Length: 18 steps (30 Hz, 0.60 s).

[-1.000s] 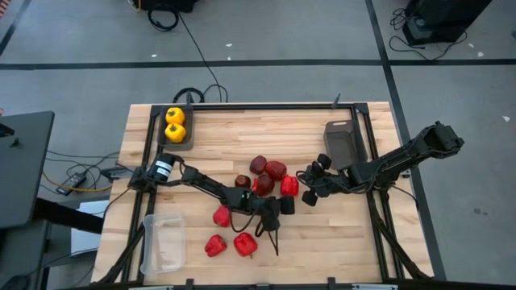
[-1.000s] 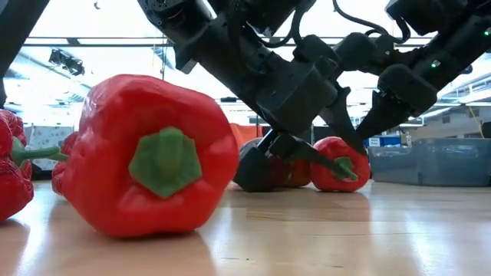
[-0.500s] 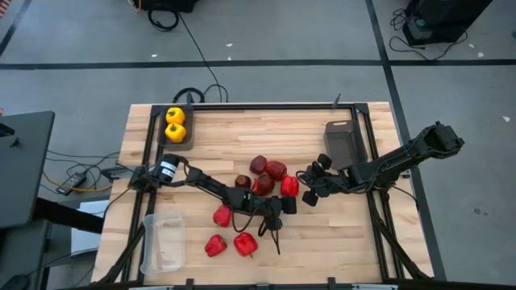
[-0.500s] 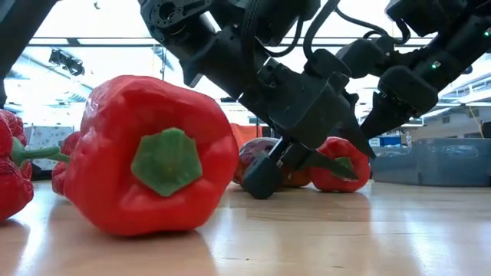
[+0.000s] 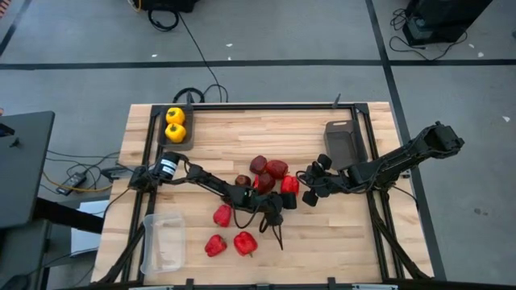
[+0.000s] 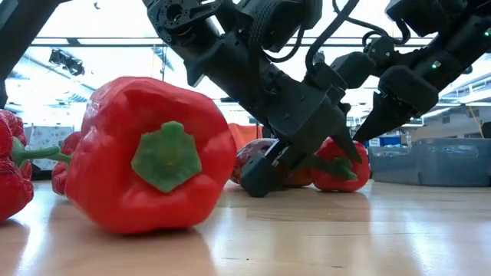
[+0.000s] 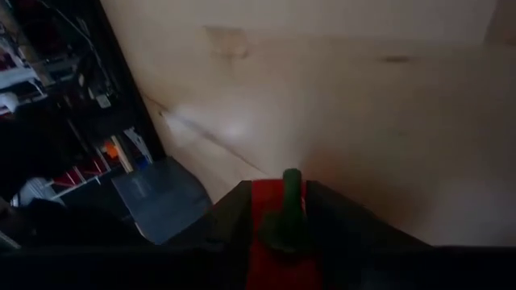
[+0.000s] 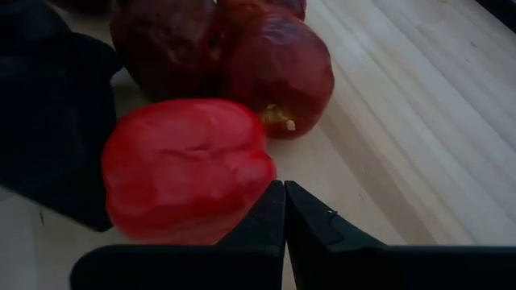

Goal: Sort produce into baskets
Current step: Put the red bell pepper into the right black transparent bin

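My left gripper [image 5: 280, 205] is closing on a red pepper [image 5: 289, 185] that lies next to several maroon fruits [image 5: 264, 176] at mid-table. The same pepper shows in the right wrist view [image 8: 189, 169] and in the low view [image 6: 341, 165]. My right gripper [image 5: 310, 192] is shut, its tips [image 8: 284, 193] close by this pepper's right side. Three more red peppers [image 5: 222, 215] [image 5: 214, 246] [image 5: 245, 242] rest on the wood nearer the front. Two yellow peppers [image 5: 175, 125] lie in the far-left dark tray [image 5: 164, 138]. My left gripper has the red pepper between its two fingers at the stem end [image 7: 266, 242]; the green stem [image 7: 290, 211] sticks out past the fingertips. The fingers come from the table's left side. From above the gripper hides the contact. I cannot tell whether the pepper is off the wood. My right gripper's shut tips stand at the pepper's edge [image 8: 270, 173]; I cannot tell whether they touch it.
A clear tray [image 5: 164, 242] stands at the near left. A second dark tray [image 5: 344, 143] stands at the far right, beside the right arm. A black frame [image 5: 266, 105] runs along the table's far and side edges. Bare wood lies near right.
My left gripper has moved a little toward the far right, closer to the red pepper by the maroon fruits, and has tipped lower over the table. My right arm has kept still.
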Tool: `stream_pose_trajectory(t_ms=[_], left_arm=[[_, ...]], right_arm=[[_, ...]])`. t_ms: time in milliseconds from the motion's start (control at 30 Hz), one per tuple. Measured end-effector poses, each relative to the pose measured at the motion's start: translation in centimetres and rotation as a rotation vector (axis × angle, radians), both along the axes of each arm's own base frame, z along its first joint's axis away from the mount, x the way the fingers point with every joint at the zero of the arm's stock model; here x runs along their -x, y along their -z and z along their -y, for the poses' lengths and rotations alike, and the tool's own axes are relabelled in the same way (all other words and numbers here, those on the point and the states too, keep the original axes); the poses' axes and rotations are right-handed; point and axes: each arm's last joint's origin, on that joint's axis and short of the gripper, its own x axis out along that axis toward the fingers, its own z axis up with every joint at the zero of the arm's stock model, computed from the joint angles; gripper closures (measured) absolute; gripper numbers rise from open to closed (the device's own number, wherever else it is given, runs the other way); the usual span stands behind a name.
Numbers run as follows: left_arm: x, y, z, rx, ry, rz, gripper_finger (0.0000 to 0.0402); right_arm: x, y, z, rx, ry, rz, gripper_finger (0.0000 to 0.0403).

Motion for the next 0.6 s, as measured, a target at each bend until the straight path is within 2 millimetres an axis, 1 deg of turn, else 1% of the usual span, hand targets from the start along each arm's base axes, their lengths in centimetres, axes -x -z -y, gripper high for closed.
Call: stream_pose_trajectory(t_ms=[133, 200, 267, 533, 600], left_arm=[[0.03, 0.01, -0.17, 0.006, -0.045, 0.012, 0.0335], [0.00, -0.03, -0.22, 0.008, -0.050, 0.012, 0.0366], [-0.01, -0.03, -0.24, 0.008, -0.047, 0.011, 0.0386], [-0.07, -0.08, -0.34, 0.025, -0.063, 0.029, 0.0385], [-0.09, -0.81, -0.39, 0.054, -0.103, 0.073, 0.0389]], right_arm=[[0.00, 0.00, 0.00, 0.000, 0.001, 0.000, 0.0389], [0.00, -0.01, 0.02, 0.005, 0.004, 0.002, 0.0391], [0.00, -0.01, 0.02, 0.000, 0.010, 0.005, 0.0391], [0.05, -0.04, -0.15, 0.008, 0.022, 0.015, 0.0391], [0.07, -0.05, -0.22, 0.014, 0.022, 0.016, 0.0391]])
